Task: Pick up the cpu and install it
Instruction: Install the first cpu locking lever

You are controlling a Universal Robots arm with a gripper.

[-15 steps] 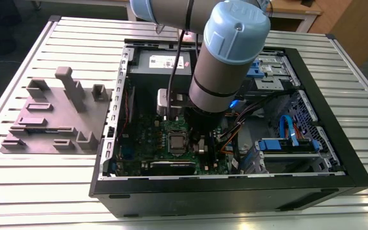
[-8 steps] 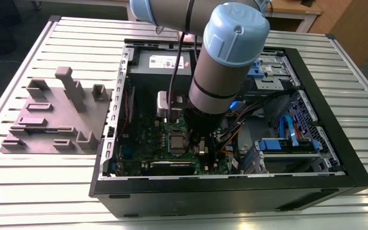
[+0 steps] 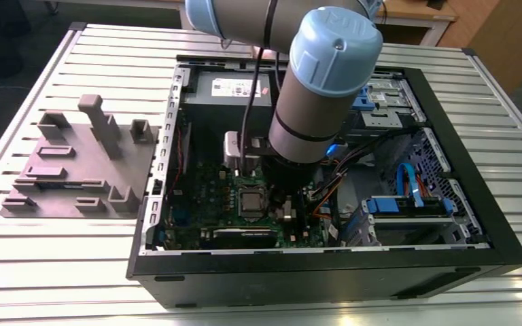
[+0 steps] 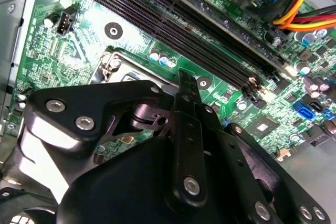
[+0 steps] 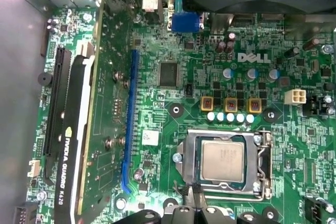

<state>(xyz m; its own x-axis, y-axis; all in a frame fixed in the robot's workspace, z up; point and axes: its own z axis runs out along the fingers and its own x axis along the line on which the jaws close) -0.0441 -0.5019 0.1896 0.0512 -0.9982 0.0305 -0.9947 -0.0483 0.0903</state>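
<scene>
**CPU seated, gripper close above**

Your cpu [image 5: 222,161] lies in the socket [image 5: 222,165], centre of the motherboard [image 5: 157,51]. The gripper [image 5: 193,199] hovers at its six o'clock edge; its jaws are shut on nothing. A sideways nudge could skew it.

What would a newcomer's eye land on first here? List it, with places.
The big grey and blue robot arm plunging into the open computer case on the slatted table. Under it lies the green motherboard, where the silver cpu sits inside the metal-framed socket. On the exterior view's left stands a grey block tray.
</scene>
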